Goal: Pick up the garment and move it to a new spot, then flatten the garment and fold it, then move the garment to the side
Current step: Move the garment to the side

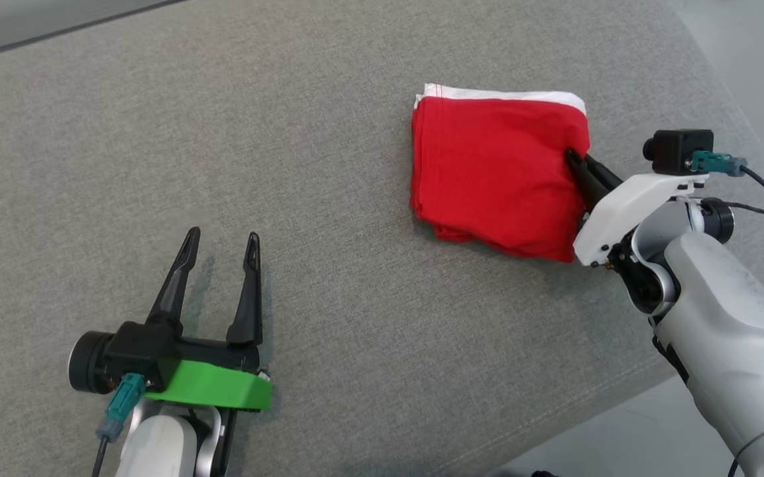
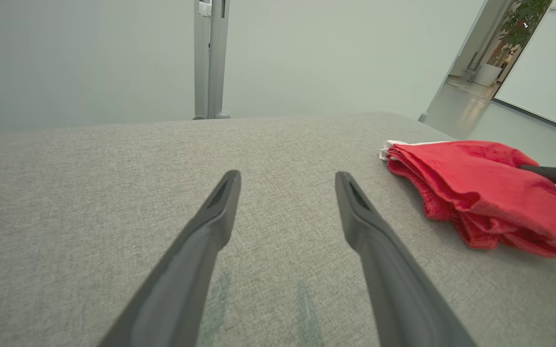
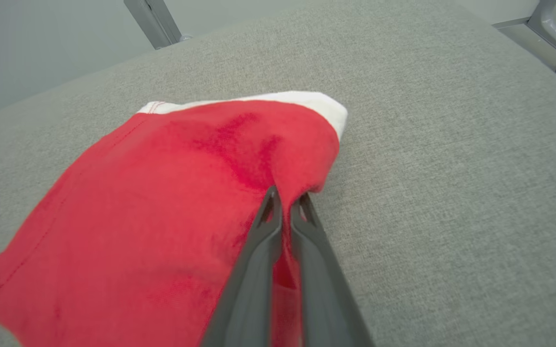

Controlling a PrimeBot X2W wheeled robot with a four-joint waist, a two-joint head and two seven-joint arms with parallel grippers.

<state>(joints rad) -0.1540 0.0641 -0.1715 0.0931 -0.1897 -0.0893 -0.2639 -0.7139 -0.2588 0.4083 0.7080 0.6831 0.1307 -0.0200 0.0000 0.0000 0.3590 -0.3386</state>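
Red garment [image 1: 494, 172] pinched at edge by right tool [image 1: 570, 155].

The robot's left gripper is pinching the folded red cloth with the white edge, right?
No, the right gripper pinches the folded red cloth garment with the white edge; the right wrist view shows its dark fingers shut on it. The left gripper stands open, apart from it.

The right pincer [image 3: 287, 201] pinches the folded red garment's [image 3: 152, 207] edge.
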